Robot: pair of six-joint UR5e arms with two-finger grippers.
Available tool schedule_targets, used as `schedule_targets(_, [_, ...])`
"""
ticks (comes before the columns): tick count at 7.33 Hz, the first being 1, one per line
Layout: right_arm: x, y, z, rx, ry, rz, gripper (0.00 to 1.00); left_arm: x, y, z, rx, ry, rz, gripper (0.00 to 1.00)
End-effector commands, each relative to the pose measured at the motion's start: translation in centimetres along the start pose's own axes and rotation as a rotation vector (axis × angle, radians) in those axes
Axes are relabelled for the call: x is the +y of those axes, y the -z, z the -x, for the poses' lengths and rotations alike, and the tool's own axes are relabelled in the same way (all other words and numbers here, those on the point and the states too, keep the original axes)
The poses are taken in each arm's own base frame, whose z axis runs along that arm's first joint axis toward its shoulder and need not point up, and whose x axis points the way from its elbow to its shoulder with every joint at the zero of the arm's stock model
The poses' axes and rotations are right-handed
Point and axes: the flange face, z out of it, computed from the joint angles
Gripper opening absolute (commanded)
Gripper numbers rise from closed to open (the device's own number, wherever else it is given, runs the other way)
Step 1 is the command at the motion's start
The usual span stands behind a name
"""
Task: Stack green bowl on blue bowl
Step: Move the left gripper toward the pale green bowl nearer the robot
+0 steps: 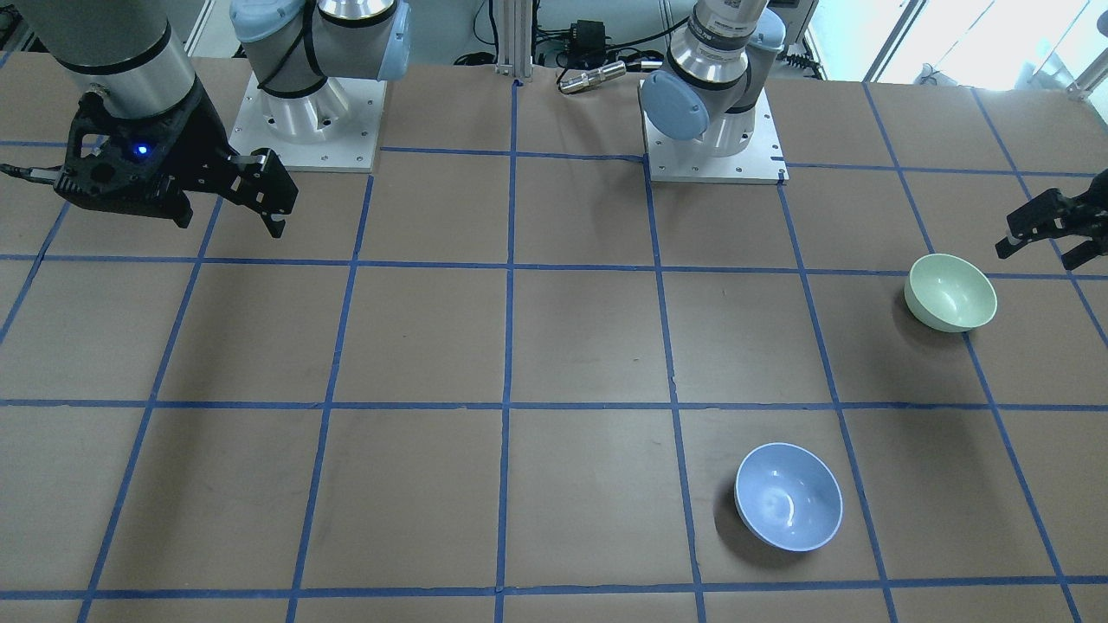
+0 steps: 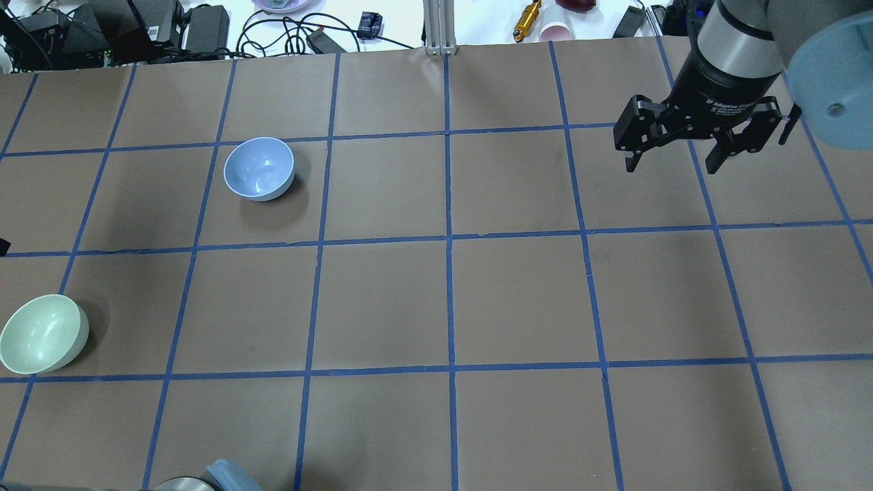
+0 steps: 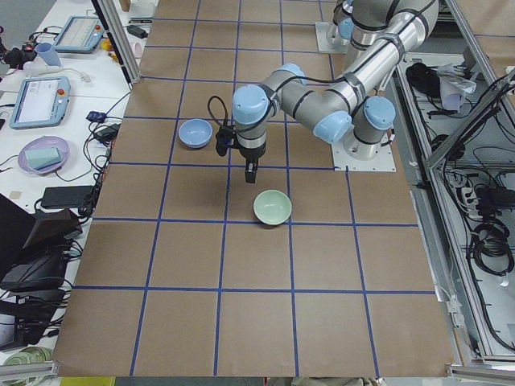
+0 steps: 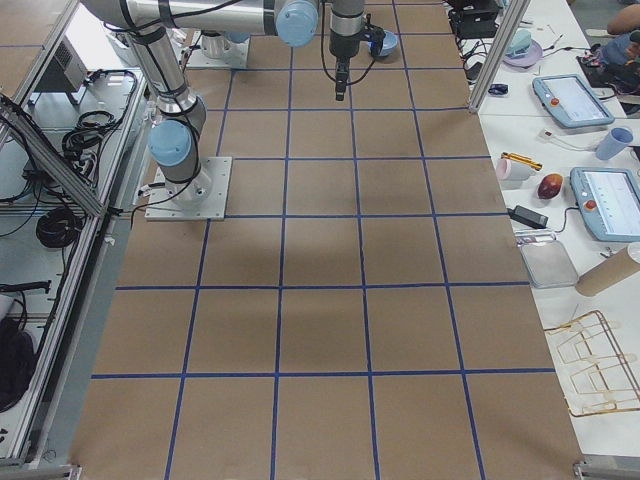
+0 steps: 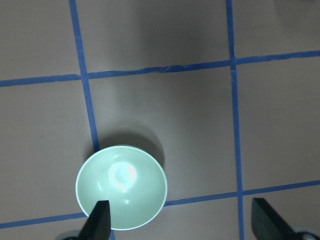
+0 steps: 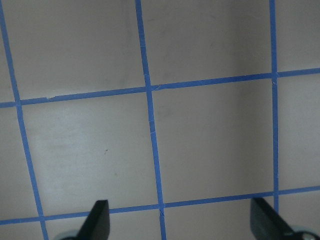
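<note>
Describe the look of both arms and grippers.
The left arm and right arm are silver-grey tubes with pale blue joint caps, on square metal base plates. The left gripper and right gripper are black, two-fingered; the right bears white lettering and a blue light. A black cable loops by the left wrist.

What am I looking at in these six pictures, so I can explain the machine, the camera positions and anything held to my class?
Two robot arms stand at a table gridded with blue tape. Four cameras watch from above, opposite and each end; two ride on the wrists, looking down. A green bowl and a blue bowl sit apart, upright. The left pincer hangs open close by the green bowl; the right pincer is open, far from both. Nothing is held.
</note>
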Motion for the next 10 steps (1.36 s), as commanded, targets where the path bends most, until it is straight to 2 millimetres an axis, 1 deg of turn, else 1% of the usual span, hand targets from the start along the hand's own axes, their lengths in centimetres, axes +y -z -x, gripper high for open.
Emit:
schedule_targets(1, [0.0, 0.0, 0.0, 0.000, 0.000, 0.000, 1.00, 4.7, -5.6, 6.0, 0.080, 0.009, -0.052, 1.00])
schedule_targets(2, [0.0, 0.0, 0.0, -0.002, 0.000, 0.000, 1.00, 5.9, -8.0, 7.9, 0.083, 0.035, -0.056, 1.00])
schedule_targets(3, [0.0, 0.0, 0.0, 0.000, 0.000, 0.000, 1.00, 6.7, -10.4, 9.3, 0.096, 0.054, -0.053, 1.00])
schedule_targets(4, [0.0, 0.0, 0.0, 0.000, 0.000, 0.000, 1.00, 6.9, -12.3, 10.7, 0.085, 0.064, -0.059, 1.00])
schedule_targets(5, [0.0, 0.0, 0.0, 0.000, 0.000, 0.000, 1.00, 6.9, -13.7, 11.2, 0.103, 0.071, -0.049, 1.00])
schedule_targets(7, [0.0, 0.0, 0.0, 0.000, 0.000, 0.000, 1.00, 6.9, -16.0, 11.4, 0.139, 0.092, -0.023, 1.00])
schedule_targets(8, [0.0, 0.0, 0.0, 0.000, 0.000, 0.000, 1.00, 7.0, -17.0, 11.3, 0.155, 0.105, -0.012, 1.00])
schedule_targets(9, [0.0, 0.0, 0.0, 0.000, 0.000, 0.000, 1.00, 7.0, -17.4, 11.4, 0.142, 0.105, -0.019, 0.98])
schedule_targets(10, [0.0, 0.0, 0.0, 0.000, 0.000, 0.000, 1.00, 7.2, -18.4, 11.0, 0.153, 0.110, -0.006, 0.98])
